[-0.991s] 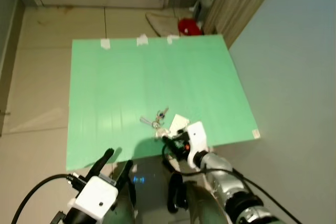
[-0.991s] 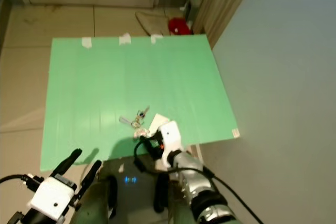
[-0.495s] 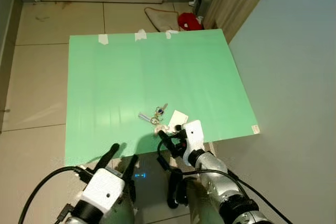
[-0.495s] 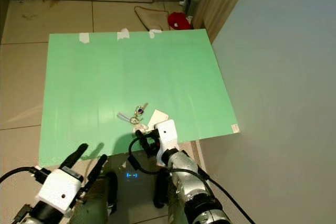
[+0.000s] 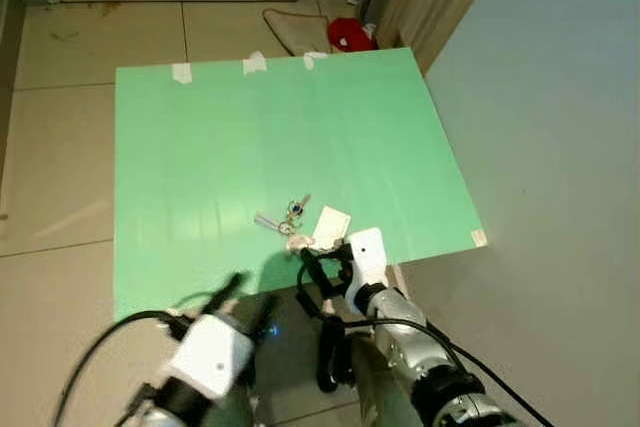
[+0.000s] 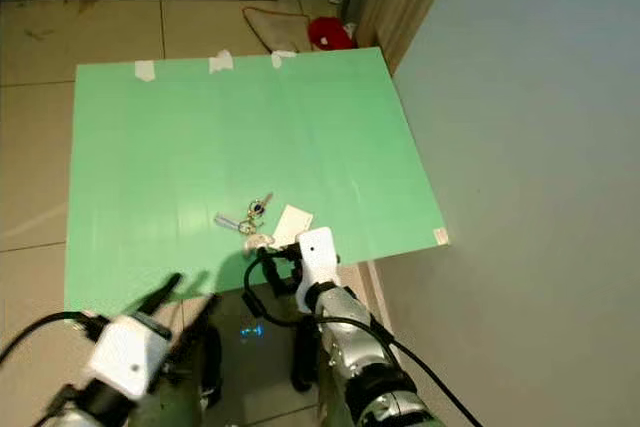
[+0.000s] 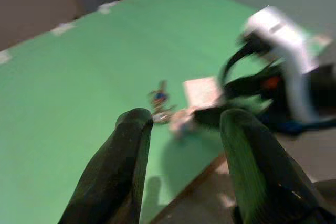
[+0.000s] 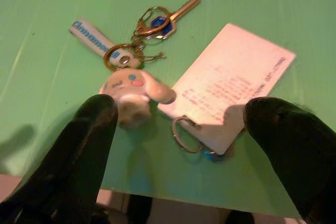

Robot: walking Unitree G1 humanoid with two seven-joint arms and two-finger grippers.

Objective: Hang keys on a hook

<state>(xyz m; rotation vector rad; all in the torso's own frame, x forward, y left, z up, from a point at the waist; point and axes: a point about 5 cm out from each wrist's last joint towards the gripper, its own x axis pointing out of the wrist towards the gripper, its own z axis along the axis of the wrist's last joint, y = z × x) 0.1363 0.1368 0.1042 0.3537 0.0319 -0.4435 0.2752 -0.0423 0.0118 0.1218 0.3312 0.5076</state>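
Keys [image 8: 137, 80] lie on the green mat [image 5: 220, 147] — just ahead of the right gripper [image 8: 178, 124], fingers apart.

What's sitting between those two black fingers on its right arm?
In the right wrist view, a white character charm, a loose key ring and a white card's corner, all on the green mat.

Right pincer [image 8: 173, 129] extended forward, fingers spread wide. Left pincer [image 7: 184, 129] held higher, motion-blurred, fingers apparently parted. Both silver forearms bent inward.
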